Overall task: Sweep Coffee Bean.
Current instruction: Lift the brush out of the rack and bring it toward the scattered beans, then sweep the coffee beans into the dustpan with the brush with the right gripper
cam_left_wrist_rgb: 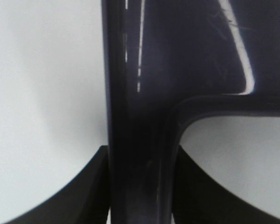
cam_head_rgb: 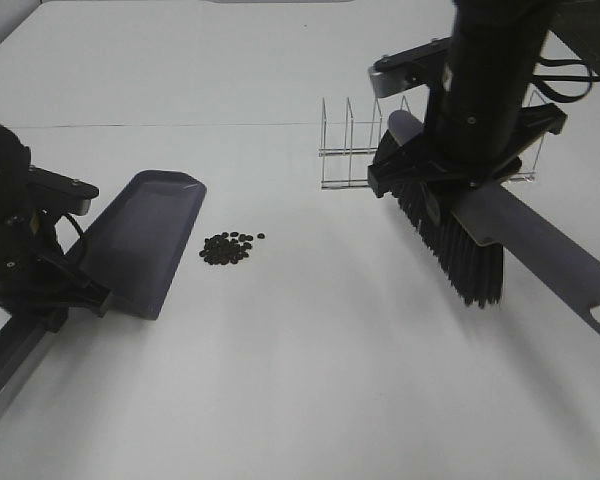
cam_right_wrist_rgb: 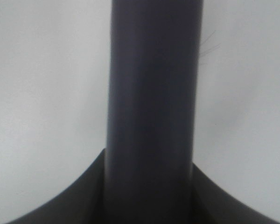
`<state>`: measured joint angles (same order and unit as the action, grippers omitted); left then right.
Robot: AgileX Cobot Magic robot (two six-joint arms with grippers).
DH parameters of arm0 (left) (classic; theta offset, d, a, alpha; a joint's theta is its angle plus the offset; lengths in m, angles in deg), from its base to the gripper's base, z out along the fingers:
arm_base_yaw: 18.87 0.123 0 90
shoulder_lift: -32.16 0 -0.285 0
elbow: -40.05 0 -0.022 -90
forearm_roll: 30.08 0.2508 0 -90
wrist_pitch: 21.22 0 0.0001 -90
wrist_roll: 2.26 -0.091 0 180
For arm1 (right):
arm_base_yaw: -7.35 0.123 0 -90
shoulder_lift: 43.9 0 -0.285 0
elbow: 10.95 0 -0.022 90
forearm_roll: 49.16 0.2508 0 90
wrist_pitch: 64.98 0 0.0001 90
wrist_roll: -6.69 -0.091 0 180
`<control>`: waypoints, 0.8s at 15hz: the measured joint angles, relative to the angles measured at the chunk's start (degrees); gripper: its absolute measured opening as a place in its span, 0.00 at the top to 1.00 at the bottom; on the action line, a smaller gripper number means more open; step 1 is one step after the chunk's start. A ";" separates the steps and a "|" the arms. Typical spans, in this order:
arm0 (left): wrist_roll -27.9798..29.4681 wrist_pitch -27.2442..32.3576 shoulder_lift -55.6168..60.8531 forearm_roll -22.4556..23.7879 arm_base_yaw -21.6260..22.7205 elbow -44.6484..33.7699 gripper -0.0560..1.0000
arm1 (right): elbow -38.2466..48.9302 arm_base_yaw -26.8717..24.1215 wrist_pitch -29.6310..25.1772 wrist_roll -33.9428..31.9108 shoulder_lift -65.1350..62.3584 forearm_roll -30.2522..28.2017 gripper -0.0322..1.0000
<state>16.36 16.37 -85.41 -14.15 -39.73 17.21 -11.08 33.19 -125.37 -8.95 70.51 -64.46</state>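
Exterior high: heap of dark coffee beans (cam_head_rgb: 230, 247) lies just right of the grey-purple plastic dustpan (cam_head_rgb: 145, 235) the left pincer (cam_left_wrist_rgb: 142, 186) clamps; right pincer (cam_right_wrist_rgb: 149, 186) grips the black-bristled brush (cam_head_rgb: 455, 250), well apart, further right.

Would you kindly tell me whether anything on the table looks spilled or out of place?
Yes: the beans lie spilled in a small loose pile on the bare table, near the front lip of the dustpan but not touching it, with a few strays at the pile's edge. The rack stands upright; nothing else looks odd.
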 joint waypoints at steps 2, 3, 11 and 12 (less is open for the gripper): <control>-1.03 2.41 -1.89 -0.57 0.00 2.41 0.63 | -9.34 2.69 -7.28 -0.29 7.45 -2.58 0.64; -1.26 2.75 -2.35 -0.57 0.00 2.92 0.63 | -14.15 3.72 -8.88 0.06 11.12 -2.86 0.64; -3.72 3.90 -2.46 -3.38 0.00 3.15 0.63 | -34.55 8.71 -9.11 6.93 30.83 -2.58 0.64; -3.78 3.90 -2.46 -3.50 0.00 3.15 0.63 | -35.58 9.34 -9.11 7.51 31.68 -2.12 0.64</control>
<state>12.58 20.26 -87.87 -17.65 -39.73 20.36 -46.66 42.53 -134.48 -1.44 102.19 -66.58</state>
